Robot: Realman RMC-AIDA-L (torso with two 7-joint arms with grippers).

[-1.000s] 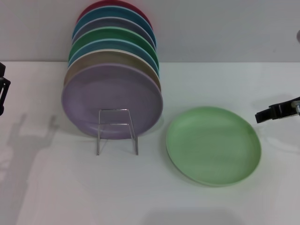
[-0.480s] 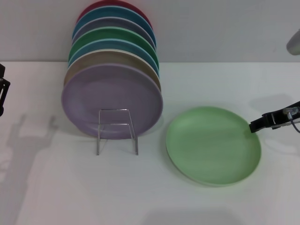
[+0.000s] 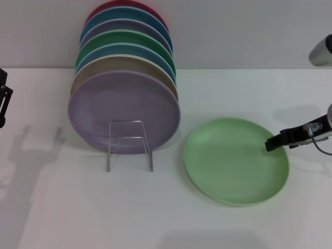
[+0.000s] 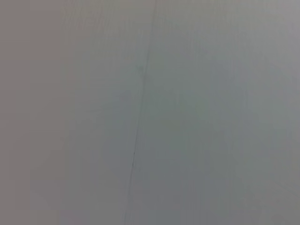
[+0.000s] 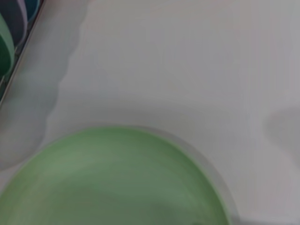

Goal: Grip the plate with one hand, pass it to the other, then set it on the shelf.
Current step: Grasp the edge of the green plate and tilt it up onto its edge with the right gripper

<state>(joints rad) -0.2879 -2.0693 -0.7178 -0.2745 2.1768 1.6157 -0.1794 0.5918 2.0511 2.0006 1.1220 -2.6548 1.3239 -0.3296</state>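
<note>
The light mint-green plate [image 3: 236, 161] lies flat on the white table, to the right of the rack. It also fills the lower part of the right wrist view [image 5: 108, 183]. My right gripper [image 3: 271, 144] reaches in from the right, its tip over the plate's right rim. The metal shelf [image 3: 128, 145] stands left of centre, its thin front frame before a row of upright plates. My left gripper [image 3: 3, 101] is parked at the far left edge, away from everything. The left wrist view shows only a plain grey surface.
Several coloured plates stand on edge in the rack, a lilac plate [image 3: 124, 111] in front and an emerald-green plate [image 3: 127, 39] further back. Their edges show in a corner of the right wrist view [image 5: 9, 33]. White table [image 3: 155, 207] lies in front.
My right gripper has moved left and a little down, from beside the mint-green plate to over its right rim. The plate, rack and left arm have not moved.
</note>
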